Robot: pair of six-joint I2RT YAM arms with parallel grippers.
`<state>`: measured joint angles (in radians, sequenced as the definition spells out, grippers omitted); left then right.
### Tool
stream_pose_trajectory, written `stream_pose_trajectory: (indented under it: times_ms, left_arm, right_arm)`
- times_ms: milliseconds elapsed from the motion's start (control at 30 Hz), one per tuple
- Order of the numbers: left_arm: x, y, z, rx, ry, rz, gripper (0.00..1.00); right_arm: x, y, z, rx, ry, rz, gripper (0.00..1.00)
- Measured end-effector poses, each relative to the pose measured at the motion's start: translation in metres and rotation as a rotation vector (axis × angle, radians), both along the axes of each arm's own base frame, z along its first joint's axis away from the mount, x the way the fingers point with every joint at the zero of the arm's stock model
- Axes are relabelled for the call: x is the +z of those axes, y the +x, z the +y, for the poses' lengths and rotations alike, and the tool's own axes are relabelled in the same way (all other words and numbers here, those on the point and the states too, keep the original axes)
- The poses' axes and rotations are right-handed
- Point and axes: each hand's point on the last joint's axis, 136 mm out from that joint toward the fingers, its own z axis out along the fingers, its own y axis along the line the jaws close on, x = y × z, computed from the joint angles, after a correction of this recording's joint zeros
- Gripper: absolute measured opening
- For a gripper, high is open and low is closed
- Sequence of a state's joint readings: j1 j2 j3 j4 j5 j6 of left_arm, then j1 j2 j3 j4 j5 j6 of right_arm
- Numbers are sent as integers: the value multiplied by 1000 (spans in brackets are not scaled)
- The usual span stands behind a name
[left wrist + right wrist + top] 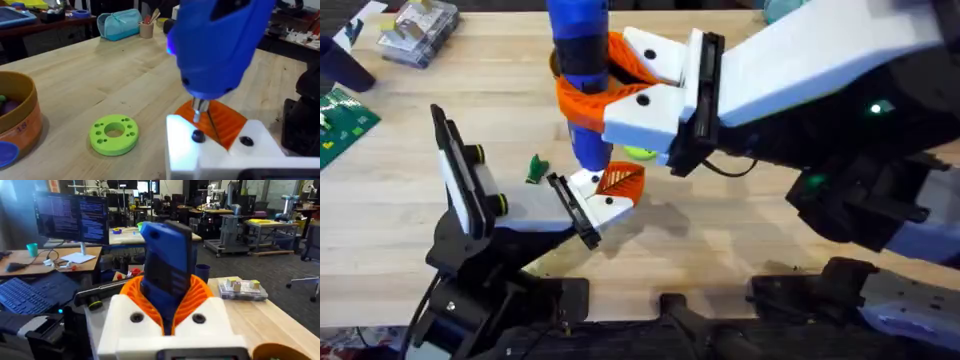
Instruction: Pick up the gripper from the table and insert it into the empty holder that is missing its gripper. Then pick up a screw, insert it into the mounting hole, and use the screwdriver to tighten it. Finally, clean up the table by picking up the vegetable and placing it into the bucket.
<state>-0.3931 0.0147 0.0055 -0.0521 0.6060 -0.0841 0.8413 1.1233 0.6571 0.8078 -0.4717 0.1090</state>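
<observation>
The right end effector (620, 85) is clamping the blue screwdriver (582, 70) between its orange ribbed pads (200, 296), holding it upright with the nose pointing down. In the right wrist view the screwdriver's blue body is standing between the two orange pads, which are pressing against its sides. The thin metal bit (199, 111) is reaching down to a dark screw (198, 136) sitting in the white block of the gripper (220, 145), whose orange ribbed finger (225, 122) is lying just behind the bit. A second dark dot (246, 141) is showing beside the first on the white block.

In the overhead view the gripper (610, 190) is sitting against the narrow black holder (572, 210), which is joined to a pale grey arm link (525, 212) running back toward the left arm's base. The left end effector is closed.

A lime-green ring disc (114, 134) is lying flat on the wooden desk (720, 250) near the gripper. The orange-tan bucket (20, 120) is standing well beside the disc, with something green and purple inside. A small green vegetable (536, 170) is lying on the desk just beside the holder. A tall white plate with yellow-black knobs (465, 185) is standing upright near the vegetable.
</observation>
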Motion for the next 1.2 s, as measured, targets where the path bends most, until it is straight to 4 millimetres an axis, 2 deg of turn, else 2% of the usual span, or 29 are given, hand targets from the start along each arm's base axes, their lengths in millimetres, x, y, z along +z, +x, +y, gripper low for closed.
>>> stream_pose_trajectory:
  times_ms: [633,1200]
  left_arm:
    - [0,0,0,0,-1,3,16]
    - [0,0,0,0,-1,2,16]
  right_arm:
    - [-10,5,5,5,-13,42,55]
    - [-3,4,4,11,14,43,55]
